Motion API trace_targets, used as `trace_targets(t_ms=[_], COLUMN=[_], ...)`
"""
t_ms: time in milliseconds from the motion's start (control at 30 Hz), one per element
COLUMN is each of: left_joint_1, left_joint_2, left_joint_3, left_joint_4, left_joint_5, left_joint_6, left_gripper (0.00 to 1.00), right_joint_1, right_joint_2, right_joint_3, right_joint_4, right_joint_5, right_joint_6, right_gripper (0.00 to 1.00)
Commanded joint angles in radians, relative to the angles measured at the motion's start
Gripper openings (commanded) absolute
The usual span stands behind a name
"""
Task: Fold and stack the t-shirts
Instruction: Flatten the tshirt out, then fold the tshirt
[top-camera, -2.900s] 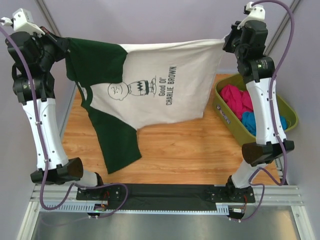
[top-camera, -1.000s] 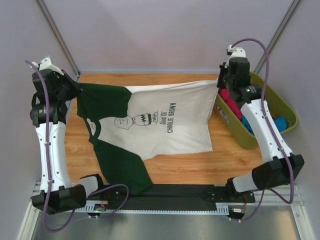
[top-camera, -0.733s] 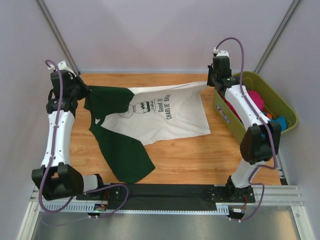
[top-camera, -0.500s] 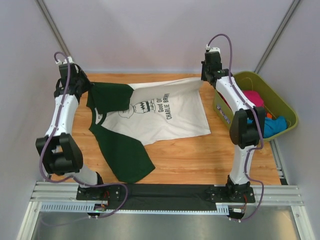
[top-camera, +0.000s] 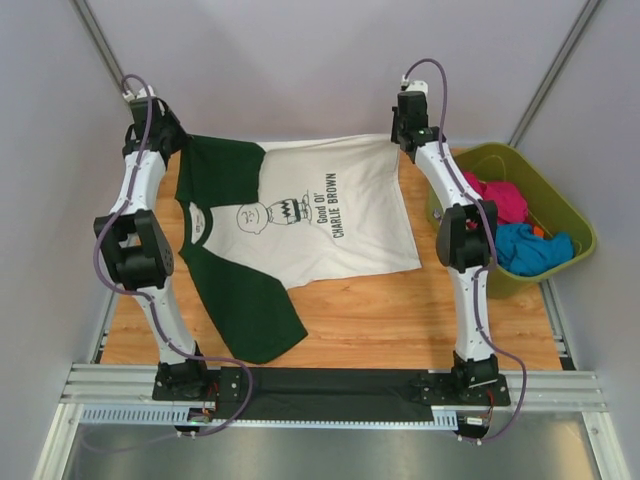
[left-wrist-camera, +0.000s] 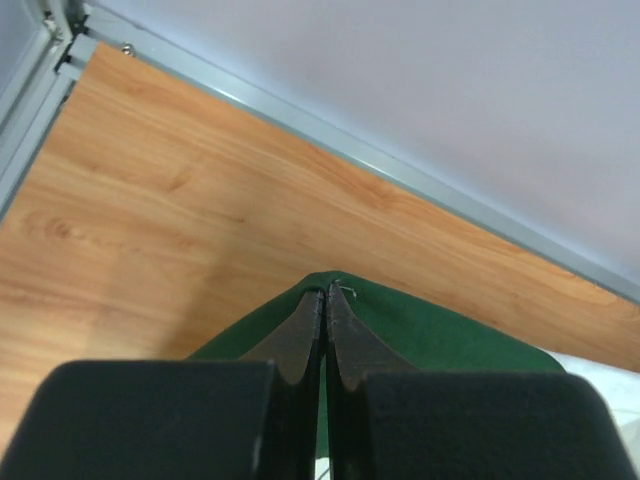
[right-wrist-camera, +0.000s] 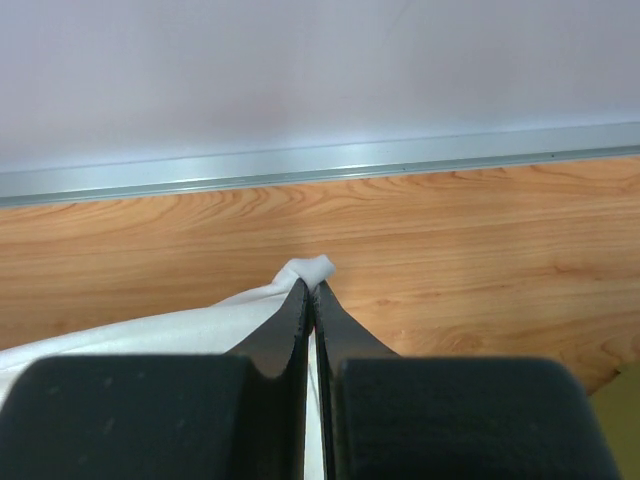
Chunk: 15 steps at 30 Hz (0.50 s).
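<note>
Left gripper (left-wrist-camera: 322, 300) pinched shut on the t-shirt (top-camera: 300, 215) green sleeve edge, right gripper (right-wrist-camera: 310, 290) clamped on its white hem corner, shirt spread between them, olive tub (top-camera: 535, 280) beside the right gripper

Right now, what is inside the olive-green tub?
Inside the tub lie a crumpled pink garment and a blue garment; a small bit of something orange shows between them.

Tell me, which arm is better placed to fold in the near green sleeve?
Likely the left: that sleeve lies on its side, though the left pincer must first release the t-shirt.
</note>
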Motion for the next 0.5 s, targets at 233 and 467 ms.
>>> trace_targets(t_ms=[233, 467], left_joint_1=[0.009, 0.01], left_joint_2=[0.283, 0.329], left_joint_3=[0.358, 0.411], left_joint_4=[0.004, -0.019], left_joint_5=[0.07, 0.133], left_joint_6=[0.003, -0.011], left_gripper=[0.0, 0.0], right_joint_1=[-0.024, -0.029], right_joint_2=[0.123, 0.117], right_joint_3=[0.133, 0.13], right_joint_4=[0.068, 0.039], right_joint_5=[0.092, 0.112], right_joint_6=[0.021, 0.009], right_gripper=[0.0, 0.0])
